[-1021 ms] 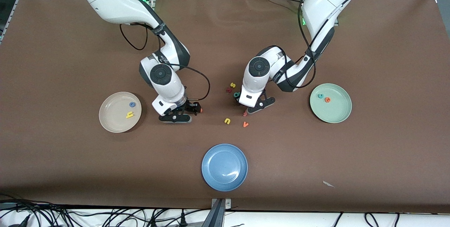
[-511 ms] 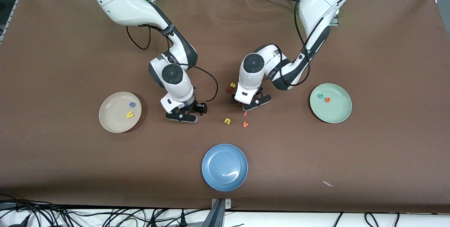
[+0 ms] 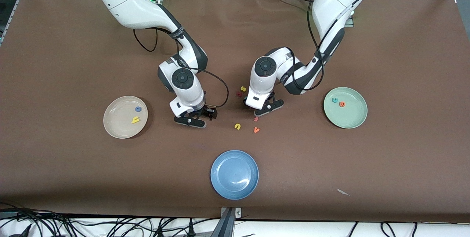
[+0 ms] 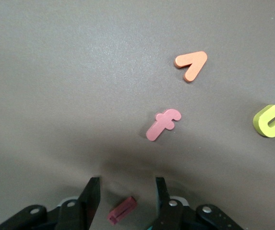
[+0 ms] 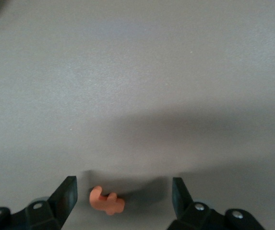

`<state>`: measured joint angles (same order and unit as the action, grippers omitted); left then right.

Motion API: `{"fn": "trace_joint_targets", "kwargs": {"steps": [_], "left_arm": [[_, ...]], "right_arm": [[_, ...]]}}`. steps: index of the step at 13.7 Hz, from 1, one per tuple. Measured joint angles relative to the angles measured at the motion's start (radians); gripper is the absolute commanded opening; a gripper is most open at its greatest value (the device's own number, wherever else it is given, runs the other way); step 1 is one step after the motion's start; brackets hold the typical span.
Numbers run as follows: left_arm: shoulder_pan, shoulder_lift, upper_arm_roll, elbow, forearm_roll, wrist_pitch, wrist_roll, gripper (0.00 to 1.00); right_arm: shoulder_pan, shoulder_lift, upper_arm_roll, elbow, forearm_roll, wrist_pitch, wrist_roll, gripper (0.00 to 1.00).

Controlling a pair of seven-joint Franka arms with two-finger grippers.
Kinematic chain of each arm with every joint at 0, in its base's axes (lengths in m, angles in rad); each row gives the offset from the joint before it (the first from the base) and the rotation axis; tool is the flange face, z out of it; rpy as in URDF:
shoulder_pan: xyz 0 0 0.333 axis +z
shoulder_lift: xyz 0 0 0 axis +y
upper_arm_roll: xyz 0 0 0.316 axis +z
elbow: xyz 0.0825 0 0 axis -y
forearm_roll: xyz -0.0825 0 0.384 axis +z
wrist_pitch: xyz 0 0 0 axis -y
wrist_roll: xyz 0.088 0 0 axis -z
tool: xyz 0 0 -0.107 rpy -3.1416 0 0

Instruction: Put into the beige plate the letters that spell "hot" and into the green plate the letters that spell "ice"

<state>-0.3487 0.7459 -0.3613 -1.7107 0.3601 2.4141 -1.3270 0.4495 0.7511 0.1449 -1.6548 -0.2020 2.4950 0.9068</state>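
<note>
Between the parted fingers of the left gripper: dark red i, flat on the worktop. Same at the right gripper, spread wide around orange t. Best lowered squarely, closed gently, then carried to green plate and beige plate.

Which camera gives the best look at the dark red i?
The left wrist view: the dark red i lies on the table between the left gripper's open fingers. In the front view that gripper hides it; the right wrist view does not show it.
</note>
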Motion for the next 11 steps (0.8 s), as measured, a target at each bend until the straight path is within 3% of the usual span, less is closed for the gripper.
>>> {"fn": "trace_joint_targets", "kwargs": {"steps": [6,11], "left_arm": [[0.0,0.002,0.001,0.0,0.0,0.002,0.0,0.39],[-0.003,0.013,0.001,-0.001,0.027,0.024,-0.01,0.39]], "right_arm": [[0.019,0.017,-0.007,0.007,-0.001,-0.001,0.029,0.86],[0.026,0.026,-0.012,0.014,-0.009,-0.001,0.033,0.64]]}}
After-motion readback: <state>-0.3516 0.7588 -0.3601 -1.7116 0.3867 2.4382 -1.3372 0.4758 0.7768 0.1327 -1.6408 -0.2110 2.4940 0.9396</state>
